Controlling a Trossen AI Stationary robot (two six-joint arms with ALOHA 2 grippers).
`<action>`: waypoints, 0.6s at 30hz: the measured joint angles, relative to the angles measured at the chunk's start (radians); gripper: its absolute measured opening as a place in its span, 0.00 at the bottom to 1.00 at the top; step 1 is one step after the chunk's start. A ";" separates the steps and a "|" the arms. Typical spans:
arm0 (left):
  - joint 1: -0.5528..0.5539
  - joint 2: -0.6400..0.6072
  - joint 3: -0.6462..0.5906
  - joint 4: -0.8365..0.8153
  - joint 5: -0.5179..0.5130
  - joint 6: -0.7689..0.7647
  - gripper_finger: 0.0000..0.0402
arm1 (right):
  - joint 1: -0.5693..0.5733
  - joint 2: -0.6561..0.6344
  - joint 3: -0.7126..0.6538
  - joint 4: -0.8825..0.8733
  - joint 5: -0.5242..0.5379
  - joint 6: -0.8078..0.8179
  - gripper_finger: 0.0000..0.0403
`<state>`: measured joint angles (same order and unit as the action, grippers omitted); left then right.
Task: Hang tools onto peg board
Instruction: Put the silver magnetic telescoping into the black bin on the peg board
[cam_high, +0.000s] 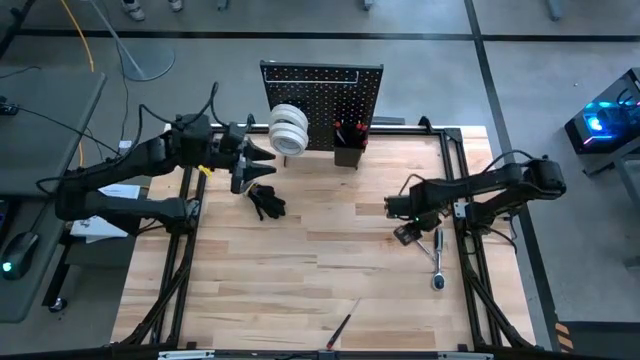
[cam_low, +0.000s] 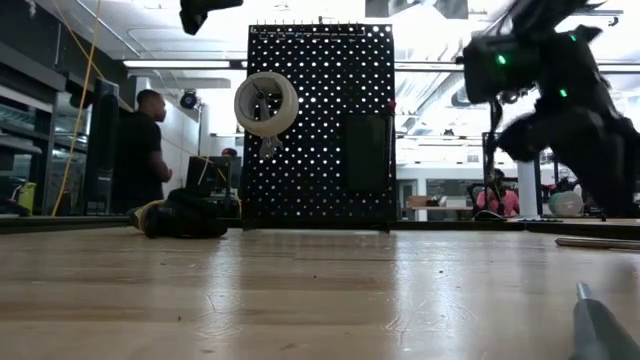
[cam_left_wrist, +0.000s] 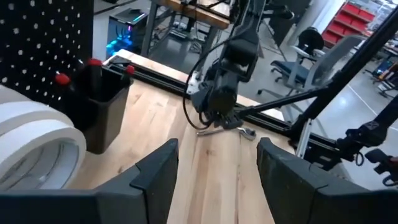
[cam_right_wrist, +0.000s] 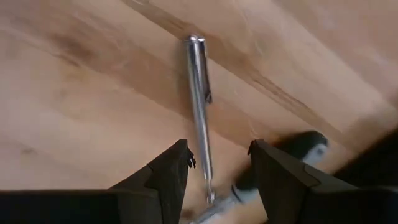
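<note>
The black peg board stands upright at the table's far edge. White tape rolls hang on a peg on its front, and red-handled screwdrivers stand in its black bin. My left gripper is open in the air just left of the tape rolls, holding nothing. A silver ratchet lies flat on the table at the right. My right gripper points down over a slim silver pen-like tool beside the ratchet, open, with one finger on either side and apart from it. A slim screwdriver lies near the front edge.
A black crumpled bundle lies on the table below my left gripper. Black rails run along the table's right and left sides. People are in the room behind the board. Bare wood lies across the table's middle.
</note>
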<state>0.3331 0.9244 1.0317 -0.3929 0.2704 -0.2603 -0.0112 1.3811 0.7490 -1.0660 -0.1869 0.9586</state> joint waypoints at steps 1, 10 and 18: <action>-0.011 0.009 0.000 0.006 -0.013 0.000 0.50 | 0.006 0.000 -0.028 0.035 -0.003 0.007 0.42; -0.072 0.089 0.000 0.031 -0.020 -0.027 0.50 | 0.034 0.004 -0.090 0.212 0.083 0.050 0.42; -0.107 0.136 0.000 0.056 -0.021 -0.032 0.50 | 0.040 0.167 -0.080 0.222 0.101 0.017 0.41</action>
<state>0.2265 1.0604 1.0313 -0.3373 0.2495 -0.2926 0.0292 1.5482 0.6690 -0.8442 -0.0862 0.9757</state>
